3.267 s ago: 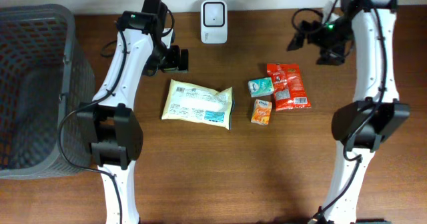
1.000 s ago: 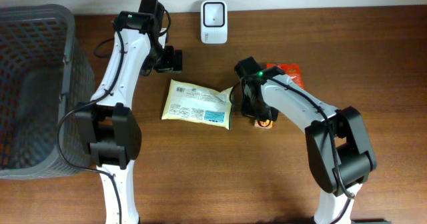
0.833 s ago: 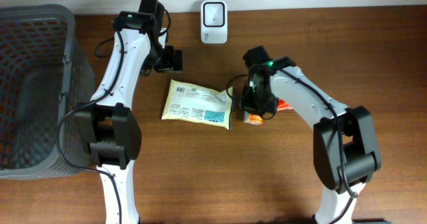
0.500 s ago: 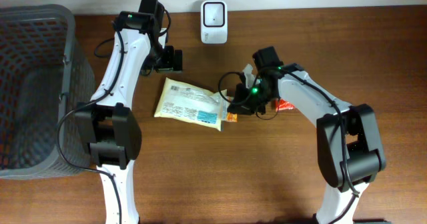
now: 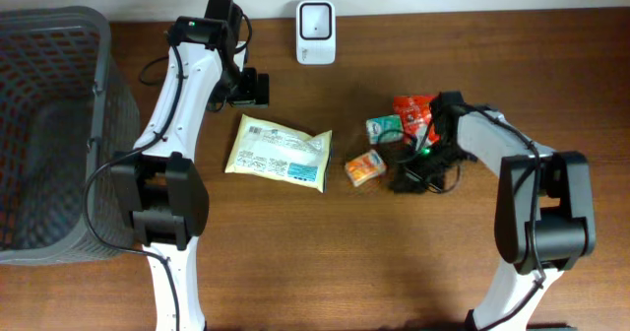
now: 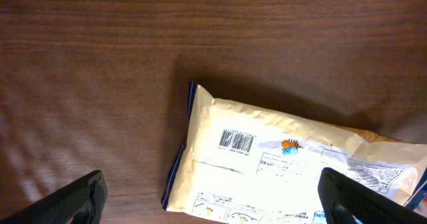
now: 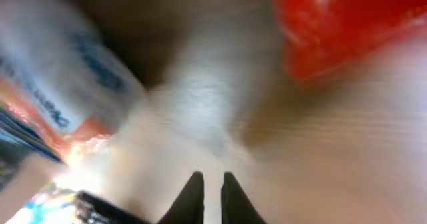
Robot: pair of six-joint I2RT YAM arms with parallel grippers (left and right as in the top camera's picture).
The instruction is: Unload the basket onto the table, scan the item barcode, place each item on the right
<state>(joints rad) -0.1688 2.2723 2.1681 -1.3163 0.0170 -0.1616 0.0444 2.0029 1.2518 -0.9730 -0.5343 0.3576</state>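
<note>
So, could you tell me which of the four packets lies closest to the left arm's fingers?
The large cream plastic packet, right by the left fingers; the teal packet, orange packet and red packet lie further right.

The table (image 5: 295, 272) is dark brown wood with thin streaky lines. The big packet (image 5: 279, 152) is pale yellow with a dark blue edge and a light blue patch. Its barcode (image 6: 236, 141) is black stripes on white. The little box (image 5: 364, 167) is orange and white. The green pack (image 5: 385, 127) is a soft sea green. The red pack (image 5: 413, 106) is bright red. The scanner (image 5: 315, 19) is white with a grey window. The basket (image 5: 39, 154) is grey with a net of small holes. The left arm (image 5: 185, 85) and the right arm (image 5: 487, 132) are white with black joints.
</note>
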